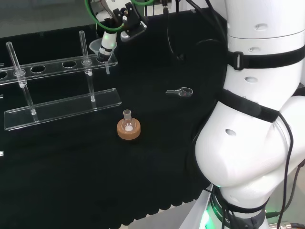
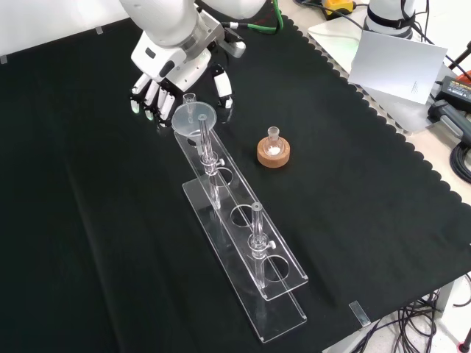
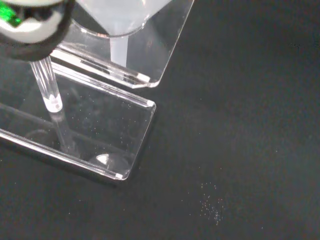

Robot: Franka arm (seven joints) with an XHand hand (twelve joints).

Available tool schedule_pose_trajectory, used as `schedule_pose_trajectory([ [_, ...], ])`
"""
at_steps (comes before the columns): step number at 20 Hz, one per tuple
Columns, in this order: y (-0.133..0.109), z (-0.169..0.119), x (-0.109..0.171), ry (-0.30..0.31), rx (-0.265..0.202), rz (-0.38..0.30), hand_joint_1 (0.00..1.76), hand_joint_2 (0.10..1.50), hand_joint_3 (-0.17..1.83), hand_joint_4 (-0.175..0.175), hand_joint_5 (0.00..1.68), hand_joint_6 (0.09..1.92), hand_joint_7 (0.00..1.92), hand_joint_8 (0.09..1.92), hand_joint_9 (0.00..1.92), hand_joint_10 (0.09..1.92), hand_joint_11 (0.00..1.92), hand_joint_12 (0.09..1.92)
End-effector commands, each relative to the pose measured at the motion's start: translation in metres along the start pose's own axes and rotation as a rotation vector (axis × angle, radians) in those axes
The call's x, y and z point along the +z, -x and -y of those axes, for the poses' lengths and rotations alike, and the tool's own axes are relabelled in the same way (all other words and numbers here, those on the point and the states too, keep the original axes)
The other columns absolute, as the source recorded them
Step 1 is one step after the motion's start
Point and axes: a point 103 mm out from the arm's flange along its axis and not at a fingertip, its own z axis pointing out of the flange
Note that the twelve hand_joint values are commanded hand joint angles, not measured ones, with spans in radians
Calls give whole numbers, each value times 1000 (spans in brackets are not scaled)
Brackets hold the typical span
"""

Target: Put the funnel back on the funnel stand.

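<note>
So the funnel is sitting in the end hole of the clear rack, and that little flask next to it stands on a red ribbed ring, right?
Nearly. The funnel does sit at the end hole of the clear rack, with the hand just behind it. But the little flask stands on a cork ring, brown and smooth, not a red ribbed one. The front view shows this plainly.

The head view looks from behind and above the arm's base, over the white arm links at its right, across the black cloth; the front view faces the arm from the opposite side of the bench, high, looking down on the cloth. Both share the clear funnel stand and the cork ring; the wrist view sits close above the stand's end, its base plate large in the frame.
</note>
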Motion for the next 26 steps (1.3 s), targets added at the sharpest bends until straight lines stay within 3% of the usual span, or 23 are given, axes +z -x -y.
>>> schedule_pose_trajectory([
  [1,1,3,0,-3,6,4,735,565,486,10,513,87,690,268,324,704,0,611],
  [8,0,12,-3,6,9,6,671,577,422,-11,313,87,405,394,159,789,0,306],
  [14,7,36,-24,63,11,-15,602,592,337,-16,214,87,231,490,45,833,0,103],
  [20,16,76,-36,129,39,-46,561,602,283,-17,175,87,161,520,0,830,0,87],
  [22,20,103,-37,150,55,-50,559,602,281,-17,173,87,159,521,0,828,0,87],
  [26,27,138,-35,152,84,-64,558,603,279,-18,172,87,157,523,0,826,0,87],
])
